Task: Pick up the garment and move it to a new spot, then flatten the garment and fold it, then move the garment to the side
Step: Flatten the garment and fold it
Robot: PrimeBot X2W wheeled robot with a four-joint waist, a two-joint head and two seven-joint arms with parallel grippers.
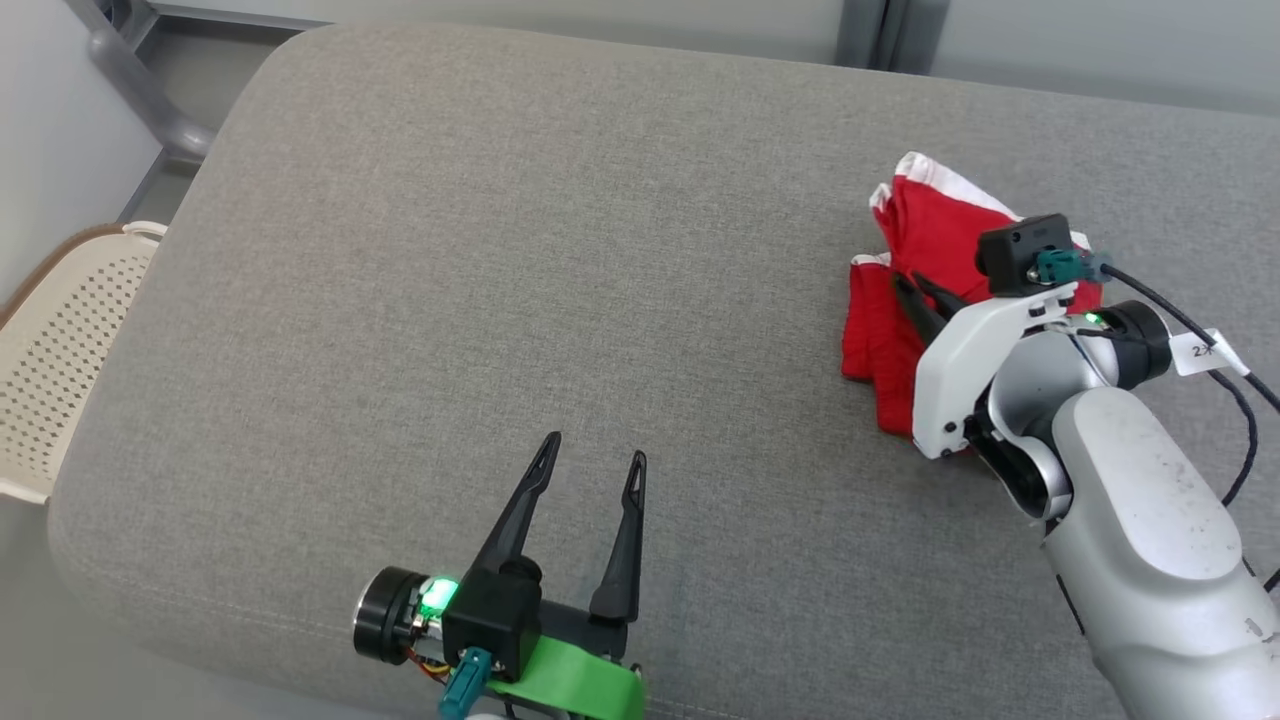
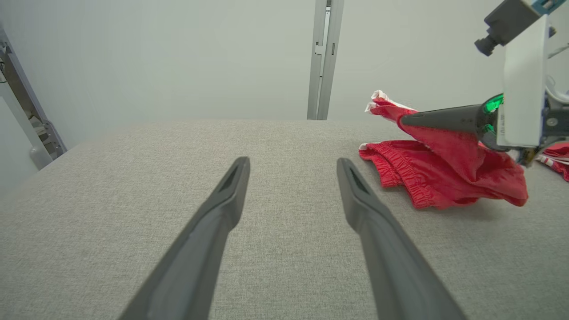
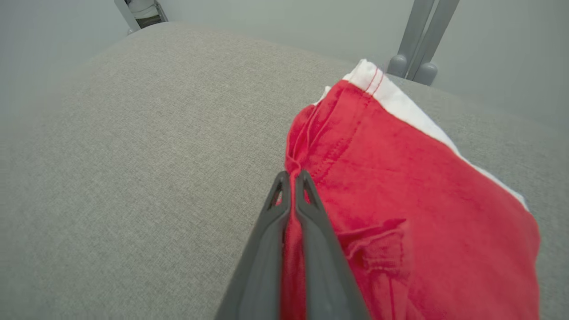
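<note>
Right gripper (image 3: 291,178) has its 2 fingers pressed together on a thin fold of the red garment (image 3: 400,200), over at the right of the head frame on the grey cushion (image 1: 500,250). Part of the cloth is raised and the rest lies folded. The risk: that pinch looks like 1 thin layer near a seam, so a quick lift could let it slip out, or drag the garment into a heap that is harder to flatten.

Left gripper (image 1: 595,450), lower centre, has its fingers spread wide, holding nothing, well apart from the cloth. A cream perforated basket (image 1: 60,340) sits beyond the left edge, out of the way. The black cable (image 1: 1210,340) beside the right arm could snag.
</note>
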